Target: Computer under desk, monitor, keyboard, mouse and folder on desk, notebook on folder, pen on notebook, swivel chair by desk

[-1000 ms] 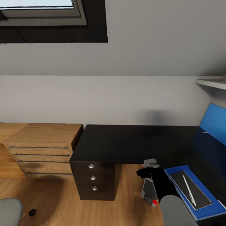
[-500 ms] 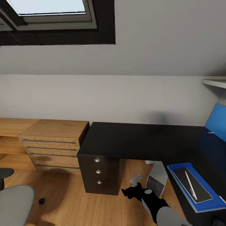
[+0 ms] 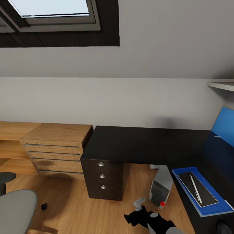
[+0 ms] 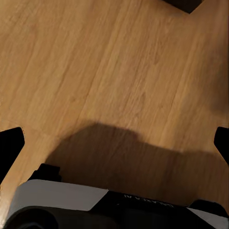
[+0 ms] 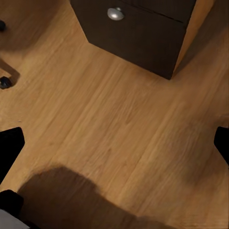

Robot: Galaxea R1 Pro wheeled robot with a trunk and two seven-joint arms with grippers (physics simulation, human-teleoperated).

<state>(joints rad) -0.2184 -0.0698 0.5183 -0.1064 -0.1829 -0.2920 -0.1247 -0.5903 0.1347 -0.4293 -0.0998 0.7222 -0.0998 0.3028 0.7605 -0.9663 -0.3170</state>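
Observation:
The black-topped desk [image 3: 126,144] runs along the wall, with the monitor's blue screen at the right. On its right wing lies the blue folder [image 3: 213,208] with the dark notebook [image 3: 191,187] on it and the white pen [image 3: 195,189] on top. The pale computer [image 3: 161,185] stands on the floor under the desk. The swivel chair's grey seat [image 3: 14,211] is at the lower left. My right gripper [image 3: 134,217] [image 5: 114,143] hangs open over the floor in front of the desk's drawers. My left gripper [image 4: 114,143] is open above bare floorboards. The keyboard is out of view, and the mouse partly so.
A dark three-drawer pedestal [image 3: 102,177] [image 5: 138,33] holds up the desk's left end. A light wooden drawer chest [image 3: 55,151] stands beside it. A chair castor [image 5: 5,82] rests on the floor near my right gripper. A skylight [image 3: 52,13] is overhead, and a shelf [image 3: 222,85] at the right.
The view first swung left and up, bringing more of the chest and chair into sight. My right arm has dropped toward the floor and away from the desk, uncovering the computer.

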